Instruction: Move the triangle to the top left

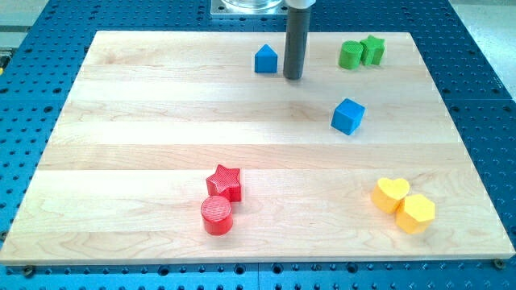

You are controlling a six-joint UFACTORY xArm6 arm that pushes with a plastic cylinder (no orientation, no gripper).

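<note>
A blue triangle-topped block (265, 59) stands near the view's top, a little left of the middle. My tip (293, 77) rests on the wooden board (145, 121) just to the right of that block, a small gap apart from it. A blue cube (347, 116) lies below and to the right of my tip.
A green cylinder (351, 55) and a green star (372, 50) touch at the top right. A red star (225, 183) and a red cylinder (217, 215) sit at the bottom middle. A yellow heart (391, 194) and a yellow hexagon (415, 213) sit at the bottom right.
</note>
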